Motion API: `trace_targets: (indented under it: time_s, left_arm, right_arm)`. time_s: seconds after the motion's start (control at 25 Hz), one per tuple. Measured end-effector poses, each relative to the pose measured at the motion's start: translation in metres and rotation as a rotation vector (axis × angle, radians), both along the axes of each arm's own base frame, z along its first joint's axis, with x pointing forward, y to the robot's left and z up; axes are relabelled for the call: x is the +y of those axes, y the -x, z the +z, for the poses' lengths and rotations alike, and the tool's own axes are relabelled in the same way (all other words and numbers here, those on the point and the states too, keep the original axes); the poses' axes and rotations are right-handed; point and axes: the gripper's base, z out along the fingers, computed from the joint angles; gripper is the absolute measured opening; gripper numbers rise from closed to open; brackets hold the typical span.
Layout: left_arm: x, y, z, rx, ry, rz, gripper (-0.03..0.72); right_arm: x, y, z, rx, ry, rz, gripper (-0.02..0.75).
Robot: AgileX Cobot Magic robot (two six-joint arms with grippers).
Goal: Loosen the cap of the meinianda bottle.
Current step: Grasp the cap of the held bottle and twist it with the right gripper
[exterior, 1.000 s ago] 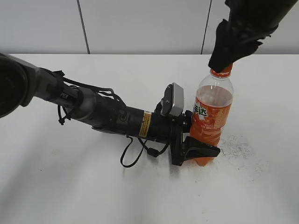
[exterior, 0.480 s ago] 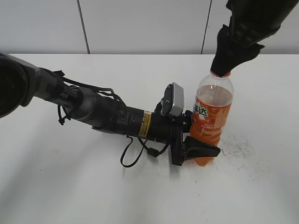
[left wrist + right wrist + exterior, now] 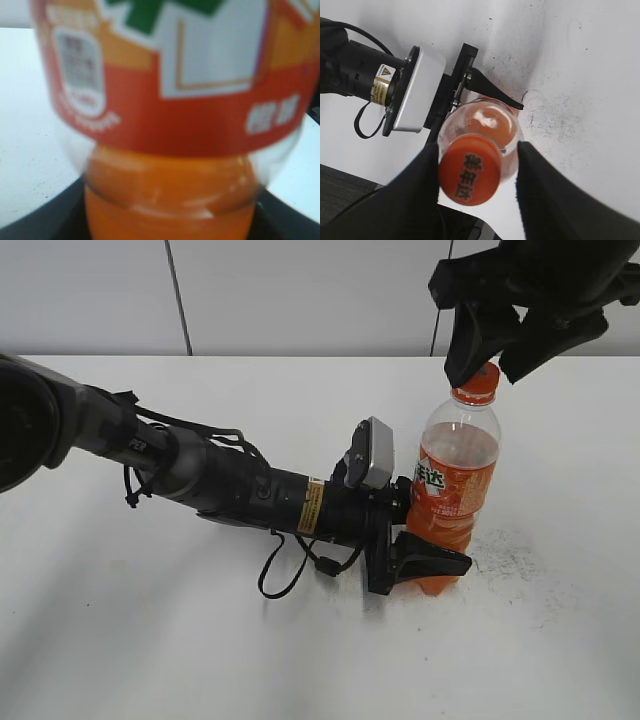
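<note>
The meinianda bottle [image 3: 452, 495] stands upright on the white table, half full of orange drink, with an orange label. My left gripper [image 3: 425, 555] is shut on its lower body; the left wrist view shows the label and the orange base [image 3: 170, 195] between the jaws. The orange cap [image 3: 479, 382] sits on the bottle's neck. My right gripper [image 3: 490, 355] is open around the cap, a finger on each side. In the right wrist view the cap [image 3: 469, 170] lies between the two black fingers [image 3: 477, 175], close to the left one, with a gap to the right one.
The left arm [image 3: 200, 480] lies low across the table from the left with a looped cable. The white table [image 3: 300, 650] has dark scuff marks [image 3: 510, 560] to the right of the bottle. A grey panelled wall runs along the back.
My right gripper was closed over the cap, hiding it. Now its fingers have spread apart and the cap shows between them. The bottle and left gripper have not moved.
</note>
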Motion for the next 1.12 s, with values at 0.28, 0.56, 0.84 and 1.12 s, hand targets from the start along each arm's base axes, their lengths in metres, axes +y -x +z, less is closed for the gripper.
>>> trace_targets:
  time_s: [0.28, 0.56, 0.84, 1.12]
  left_arm:
    - [0.0, -0.0002, 0.0001, 0.002, 0.001, 0.002, 0.49]
    - [-0.0001, -0.0003, 0.0001, 0.003, 0.001, 0.004, 0.49]
    - [-0.0004, -0.0003, 0.0002, 0.008, 0.001, 0.008, 0.49]
    - [-0.0004, -0.0004, 0.0001, 0.01, 0.0, 0.009, 0.49]
  right_arm:
    - [0.0007, 0.0002, 0.0001, -0.013, 0.006, 0.057, 0.261]
    - [0.0006, -0.0002, 0.0005, -0.154, 0.129, 0.566, 0.261]
    - [0.0003, 0.0003, 0.0017, -0.239, 0.202, 0.866, 0.261]
    - [0.0017, 0.0008, 0.002, -0.272, 0.212, 0.981, 0.261]
